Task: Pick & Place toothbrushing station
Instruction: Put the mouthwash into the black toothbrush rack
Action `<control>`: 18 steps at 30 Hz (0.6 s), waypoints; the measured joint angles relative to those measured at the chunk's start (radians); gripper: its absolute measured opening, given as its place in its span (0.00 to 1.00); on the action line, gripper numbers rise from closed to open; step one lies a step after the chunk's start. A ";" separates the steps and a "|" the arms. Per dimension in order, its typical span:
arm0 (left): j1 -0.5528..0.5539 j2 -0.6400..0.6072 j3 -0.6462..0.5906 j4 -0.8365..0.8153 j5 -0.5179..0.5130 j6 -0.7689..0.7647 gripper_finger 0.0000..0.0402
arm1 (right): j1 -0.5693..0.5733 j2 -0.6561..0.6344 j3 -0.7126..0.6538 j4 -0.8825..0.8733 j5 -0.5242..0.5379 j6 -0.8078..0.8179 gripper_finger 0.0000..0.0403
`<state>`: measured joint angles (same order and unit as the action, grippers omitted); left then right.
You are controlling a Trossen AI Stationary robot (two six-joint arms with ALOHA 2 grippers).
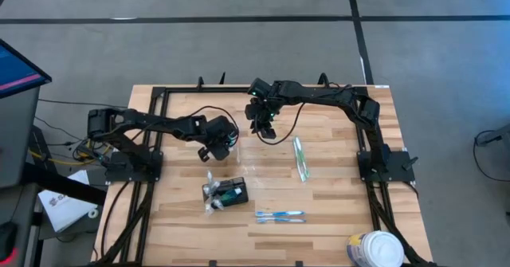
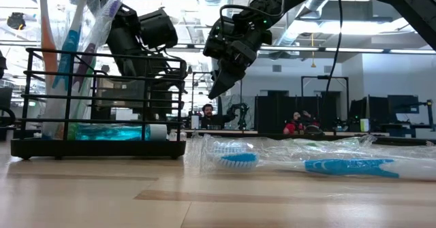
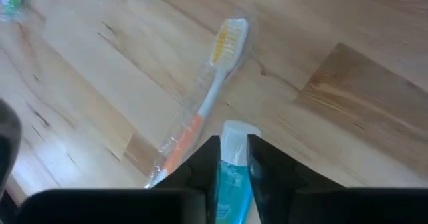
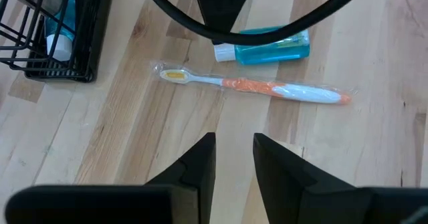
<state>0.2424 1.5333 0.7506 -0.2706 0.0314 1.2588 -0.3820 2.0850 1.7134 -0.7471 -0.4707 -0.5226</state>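
The toothbrushing station, a black wire holder (image 1: 232,192), stands on the table toward the near edge. It holds several toothbrushes and a blue tube (image 2: 112,131). My left gripper (image 3: 233,150) is beyond it on the far side (image 1: 221,139), shut on a second blue toothpaste tube with a white cap (image 4: 267,47). An orange-handled toothbrush in clear wrap (image 4: 267,89) lies flat on the table just below it. My right gripper (image 4: 234,147) is open and empty, raised over the far middle of the table (image 1: 262,126). My left gripper pinches the blue tube between its two fingers near the cap end (image 3: 233,167). The white cap (image 3: 234,132) sticks out past the fingertips. The fingers slant down from the table's left side. I cannot tell whether the tube is clear of the table.
A green toothbrush in wrap (image 1: 300,157) lies right of centre. Two blue toothbrushes in wrap (image 1: 280,215) lie near the front edge. A white round tub (image 1: 374,249) stands at the near right corner. People sit in the room behind the table (image 2: 296,124).
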 joint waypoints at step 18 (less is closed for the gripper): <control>0.001 0.019 0.001 0.010 -0.001 0.000 0.32 | 0.000 0.000 0.000 0.000 0.000 0.000 0.23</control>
<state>0.2436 1.5525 0.7517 -0.2609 0.0299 1.2591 -0.3820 2.0850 1.7130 -0.7471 -0.4709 -0.5225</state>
